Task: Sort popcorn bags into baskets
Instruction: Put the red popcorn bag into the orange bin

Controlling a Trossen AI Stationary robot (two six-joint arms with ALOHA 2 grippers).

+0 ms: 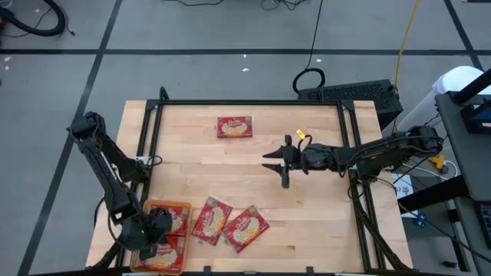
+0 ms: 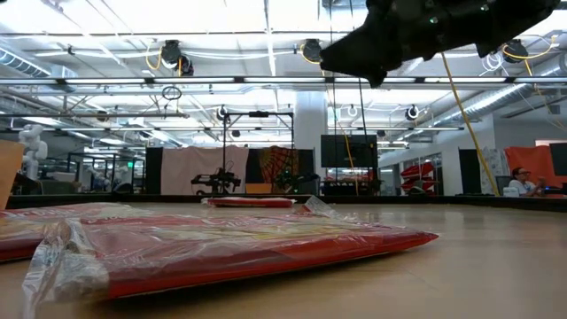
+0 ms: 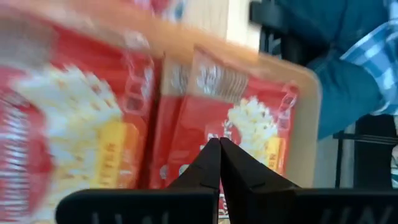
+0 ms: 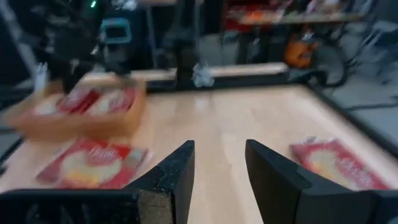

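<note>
The left claw [image 1: 157,230] is over the orange basket [image 1: 181,207] at the near left corner of the wooden counter [image 1: 307,222]. Its two dark fingers [image 3: 214,163] are pressed together with nothing between them. In the left wrist view the tips point down at two red popcorn bags [image 3: 249,134] that lie side by side in the basket. Each bag has a picture of cream-coloured popcorn on it. Past the basket's wall, that view also shows a person's blue trouser leg and checked sleeve [image 3: 376,59].

The right claw [image 1: 282,161] is up in the air over the middle of the counter. Its fingers [image 4: 177,171] are apart and nothing is in them.

Two more popcorn bags [image 1: 230,222] lie flat on the counter just beside the basket. They sit at a slant, and one touches or partly covers the other. Another popcorn bag [image 1: 235,126] lies alone near the far edge of the counter, well apart from the others.

In the low view, a bag in clear wrap [image 2: 257,244] lies flat close to the camera, and the lone bag [image 2: 250,202] shows far behind it. The right arm [image 2: 425,31] hangs dark at the top.
</note>
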